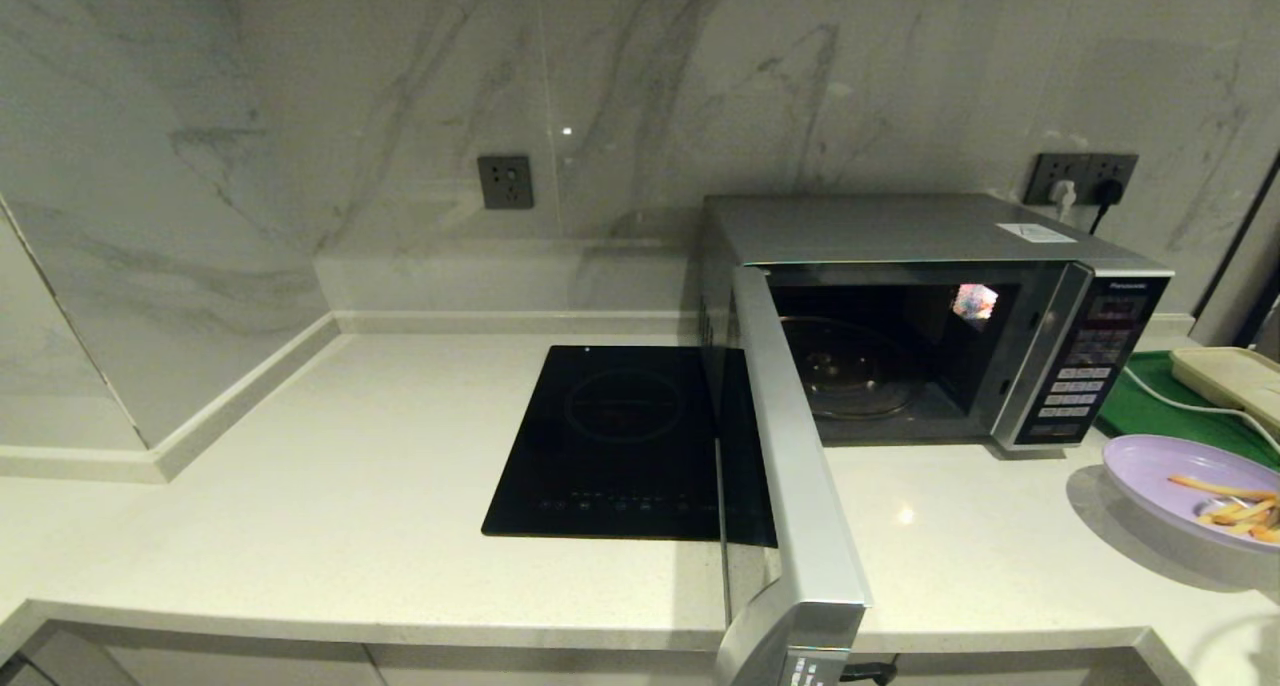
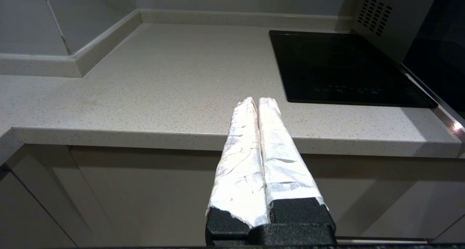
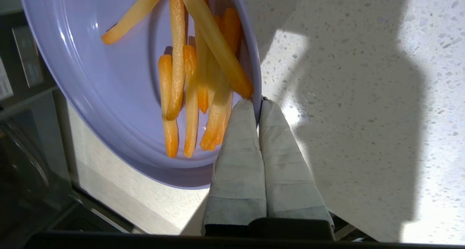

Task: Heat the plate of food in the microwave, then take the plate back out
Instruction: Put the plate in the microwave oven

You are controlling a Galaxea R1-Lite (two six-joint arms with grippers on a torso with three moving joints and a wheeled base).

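The silver microwave stands at the back right of the counter with its door swung wide open toward me, showing the dark cavity and glass turntable. The lavender plate of food hovers above the counter at the far right, casting a shadow below it. In the right wrist view my right gripper is shut on the plate's rim, with the orange-yellow fries lying right by its fingertips. My left gripper is shut with nothing in it, parked at the counter's front edge left of the cooktop.
A flat black induction cooktop lies left of the microwave, partly under the open door. A green tray with a cream shallow tray sits right of the microwave. Marble wall runs behind, and a wall corner juts out at far left.
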